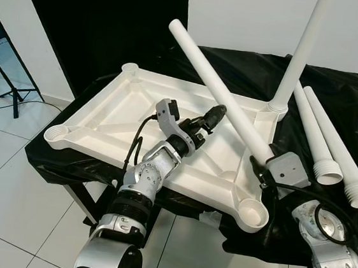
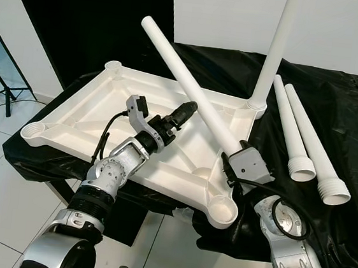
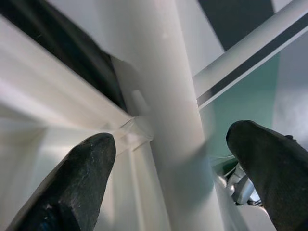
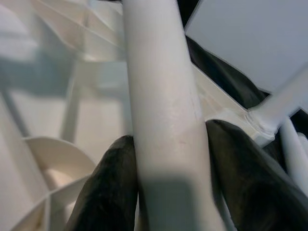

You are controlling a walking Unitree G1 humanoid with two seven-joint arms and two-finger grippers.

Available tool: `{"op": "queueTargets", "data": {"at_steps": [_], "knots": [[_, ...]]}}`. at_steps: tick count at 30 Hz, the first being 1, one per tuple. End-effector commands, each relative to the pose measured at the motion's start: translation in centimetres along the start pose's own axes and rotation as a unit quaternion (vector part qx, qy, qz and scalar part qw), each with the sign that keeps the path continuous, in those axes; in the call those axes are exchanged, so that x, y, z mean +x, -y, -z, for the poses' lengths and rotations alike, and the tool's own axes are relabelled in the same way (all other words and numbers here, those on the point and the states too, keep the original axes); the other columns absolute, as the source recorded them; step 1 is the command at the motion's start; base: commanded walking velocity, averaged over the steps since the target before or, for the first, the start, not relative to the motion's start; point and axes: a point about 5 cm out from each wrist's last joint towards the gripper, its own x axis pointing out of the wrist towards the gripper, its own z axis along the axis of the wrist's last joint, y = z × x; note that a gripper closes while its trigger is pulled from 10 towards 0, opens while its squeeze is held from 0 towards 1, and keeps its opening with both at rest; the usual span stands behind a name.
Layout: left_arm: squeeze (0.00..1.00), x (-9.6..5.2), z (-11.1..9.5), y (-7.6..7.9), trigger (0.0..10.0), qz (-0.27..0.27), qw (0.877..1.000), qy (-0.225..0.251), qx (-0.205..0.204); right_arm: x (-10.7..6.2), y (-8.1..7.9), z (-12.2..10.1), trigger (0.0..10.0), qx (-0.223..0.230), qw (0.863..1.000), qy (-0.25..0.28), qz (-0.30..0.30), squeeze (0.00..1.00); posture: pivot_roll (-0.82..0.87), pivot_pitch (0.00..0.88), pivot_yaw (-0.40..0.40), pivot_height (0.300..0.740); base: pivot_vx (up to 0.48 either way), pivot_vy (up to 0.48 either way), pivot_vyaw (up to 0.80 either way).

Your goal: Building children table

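Right gripper (image 2: 236, 154) clenched on the lower end of a slanting leg (image 2: 187, 82) above the upturned tabletop (image 2: 104, 110); left gripper (image 1: 211, 117) spread, straddling it midway. Probably light, stiff, slick plastic: best gripped near the end. Corner socket (image 2: 221, 210) close by the table edge, upright leg (image 2: 274, 48) crowding behind

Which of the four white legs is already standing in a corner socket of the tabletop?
The upright leg at the far right corner; one is held slanted by the right hand, two lie on the black cloth.
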Motion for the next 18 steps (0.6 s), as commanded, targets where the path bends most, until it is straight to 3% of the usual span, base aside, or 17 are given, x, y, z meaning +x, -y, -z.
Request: {"op": "queueTargets", "data": {"at_steps": [1, 16, 17, 18], "knots": [[0.0, 0.29, -0.28, 2.09, 10.0, 0.139, 0.99, 0.009, -0.006, 0.21, -1.12, -0.05, 10.0, 0.003, 1.0, 0.005, -0.028, 0.0, 0.08, 0.0, 0.052, 0.74, 0.0, 0.0, 0.0], [0.0, 0.6, 0.14, 2.04, 10.0, 0.133, 0.991, -0.005, 0.0, 0.21, -1.48, -0.72, 10.0, -0.024, 0.999, 0.03, -0.038, 0.0, 0.07, 0.0, 0.056, 0.74, 0.0, 0.0, 0.0], [0.0, 0.65, 0.25, 2.05, 3.8, 0.133, 0.991, -0.006, 0.0, 0.15, -1.45, -0.9, 10.0, -0.028, 0.998, 0.036, -0.033, 0.0, 0.07, 0.0, 0.058, 0.74, 0.0, 0.0, 0.0], [0.0, 0.65, 0.25, 2.05, 3.8, 0.133, 0.991, -0.006, 0.0, 0.15, -1.45, -0.9, 10.0, -0.028, 0.998, 0.036, -0.033, 0.0, 0.07, 0.0, 0.058, 0.74, 0.0, 0.0, 0.0]]}}
